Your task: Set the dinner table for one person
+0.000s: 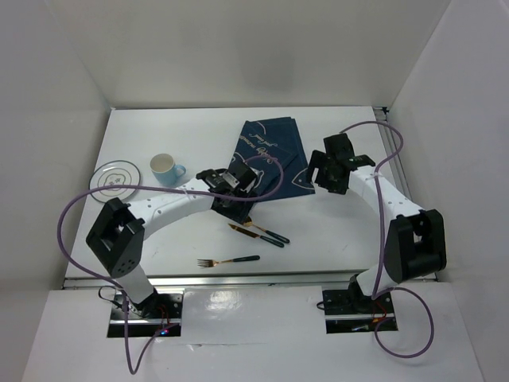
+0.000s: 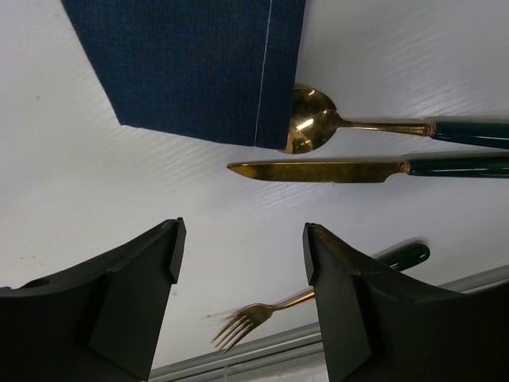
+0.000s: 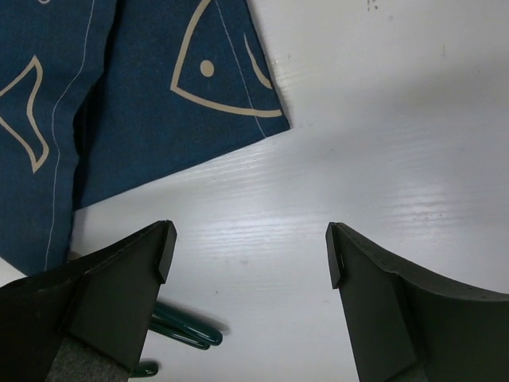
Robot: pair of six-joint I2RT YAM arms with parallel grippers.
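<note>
The dinner table is a white tabletop. A navy fish-print placemat lies crumpled at the back middle. My left gripper hovers open over bare table just past the placemat's corner, with nothing between its fingers. Beside that corner lie a gold spoon and knife with green handles. A matching fork lies nearer the front edge. My right gripper stands open above bare table beside the placemat's right corner. A white plate and a pale cup sit at the left.
White walls close in the table at the back and both sides. A metal rail runs along the front edge, just beyond the fork. The green cutlery handles show at the lower left of the right wrist view.
</note>
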